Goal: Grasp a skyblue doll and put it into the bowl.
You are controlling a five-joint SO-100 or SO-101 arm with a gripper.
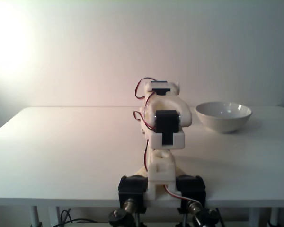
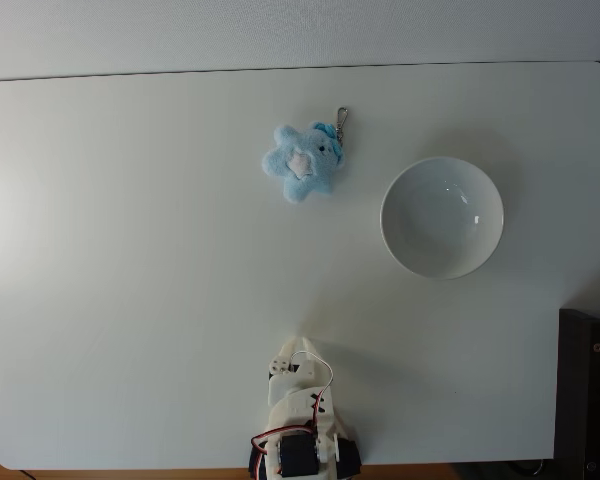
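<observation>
Two things to handle, both well away from the arm. Nearest, at the table's (image 2: 130, 300) near edge in the top-down fixed view: arm folded low, gripper (image 2: 290, 357) tucked in, jaws shut. Farther out, slightly left of the arm's line: skyblue doll (image 2: 302, 162), star-shaped plush lying flat, keychain clasp (image 2: 341, 120) trailing off its far-right corner. To the right, apart from the doll: bowl (image 2: 442, 217), empty, upright (also at right in the front-facing fixed view (image 1: 223, 116)). Grasp not yet begun. Best done by reaching out, opening wide, descending over the plush body rather than the clasp, closing firmly, lifting clear before swinging right above the rim
</observation>
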